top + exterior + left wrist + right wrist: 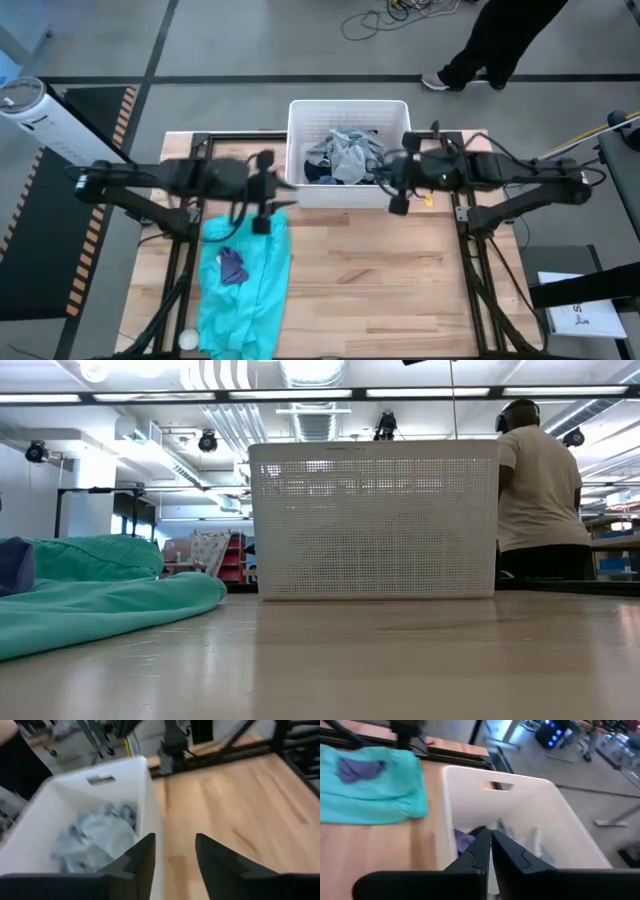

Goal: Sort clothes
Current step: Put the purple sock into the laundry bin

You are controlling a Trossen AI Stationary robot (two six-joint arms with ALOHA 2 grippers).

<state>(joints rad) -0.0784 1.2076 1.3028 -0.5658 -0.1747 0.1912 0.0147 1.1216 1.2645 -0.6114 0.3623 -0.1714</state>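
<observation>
A white slatted basket stands at the table's far middle. In it lie a grey garment and a dark navy piece; the right wrist view shows a bluish piece in it too. A large turquoise garment lies spread on the table's left, and a small purple piece rests on top of it. My left gripper is open and empty by the basket's near left corner. My right gripper is shut and empty over the basket's near right corner.
A small white ball lies near the table's near left edge. A small yellow item lies right of the basket. Bare wood spans the table's middle and right. A person stands beyond the far edge.
</observation>
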